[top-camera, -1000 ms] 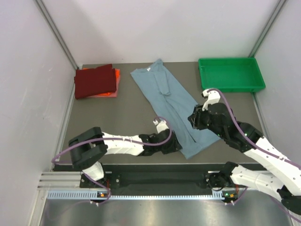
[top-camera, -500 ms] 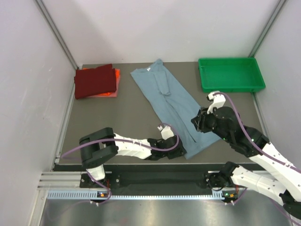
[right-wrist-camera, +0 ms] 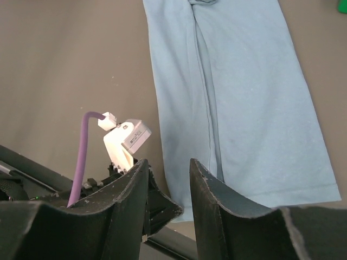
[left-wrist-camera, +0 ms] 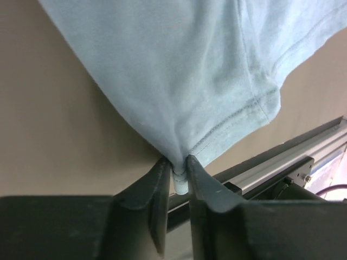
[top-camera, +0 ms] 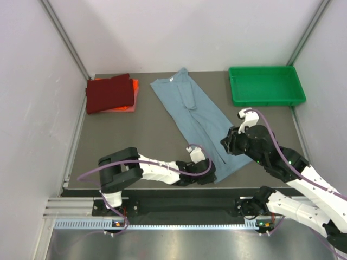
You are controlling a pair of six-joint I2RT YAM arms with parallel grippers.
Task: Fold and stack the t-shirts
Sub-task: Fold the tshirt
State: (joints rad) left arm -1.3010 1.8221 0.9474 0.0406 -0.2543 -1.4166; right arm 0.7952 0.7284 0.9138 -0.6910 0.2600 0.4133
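Note:
The grey-blue t-shirt [top-camera: 195,111] lies folded lengthwise in a long strip, running diagonally from the back centre to the near edge. My left gripper [top-camera: 210,174] is low at the strip's near left corner. In the left wrist view it [left-wrist-camera: 178,161] is shut on a pinch of the hem of the grey-blue t-shirt [left-wrist-camera: 179,81]. My right gripper [top-camera: 227,142] hovers over the strip's near right side. In its own view it [right-wrist-camera: 169,162] stands open above the cloth [right-wrist-camera: 244,97], holding nothing. The dark red t-shirt [top-camera: 108,93] lies folded on the orange one [top-camera: 133,86] at the back left.
A green plastic tray [top-camera: 265,69] sits at the back right corner. White walls close in the table on three sides. The metal rail of the table's near edge [left-wrist-camera: 282,162] runs right beside the left gripper.
My left gripper slid right along the near edge to the shirt's near corner and closed on the hem. The right gripper drifted slightly nearer and stayed open.

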